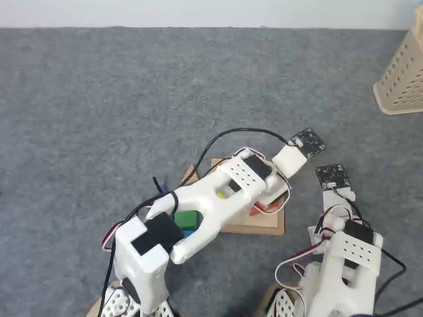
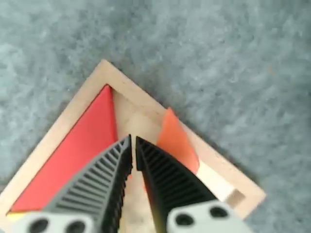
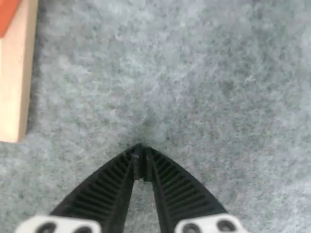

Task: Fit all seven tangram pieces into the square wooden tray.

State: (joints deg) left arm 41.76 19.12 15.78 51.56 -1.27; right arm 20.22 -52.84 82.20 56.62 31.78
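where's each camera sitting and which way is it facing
High view: fixed above the table, looking down; both arms show, the left arm over the tray, the right arm beside it.
Left wrist view: on the left arm, looking down into a tray corner at the red piece and orange piece; left gripper shut.
Right wrist view: on the right arm, looking down at table beside the tray; right gripper shut.
Shared: all three show the tray.

L jaws nearly touching, over tray (image 2: 131, 91) corner, btwn red triangle (image 2: 77, 155) & orange pc (image 2: 177, 141); grey carpet (image 2: 218, 58) around.
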